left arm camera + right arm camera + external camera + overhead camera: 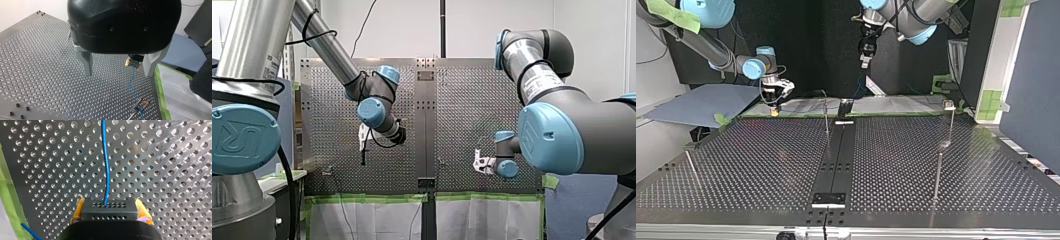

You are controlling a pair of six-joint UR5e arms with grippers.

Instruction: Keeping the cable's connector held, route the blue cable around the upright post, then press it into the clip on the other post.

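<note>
Hovering in the front view, my left pincer point(363, 150) is idling; a blue joint cap point(243, 138) is showing "UR". Top view: my right pincer point(774, 105) is sitting low. Left wrist view: left jaws are gaping empty — the thin blue cable point(130, 83), probably limp, is trailing away. Right wrist view: my right pincer is clamping the black block connector point(108, 211) — the firm handhold.

A white wall point(402, 25) rises beyond the perforated worktop point(462, 100), with a dark pole point(442, 27) against it. Green tape point(372, 198) edges the worktop, and white sheets point(377, 220) hang below it. A black backdrop point(821, 50) hangs behind the left pincer point(864, 61). A blue-grey board point(701, 102) lies beside the right pincer point(774, 110). A blue panel point(1036, 75) stands well apart from the left pincer.
</note>
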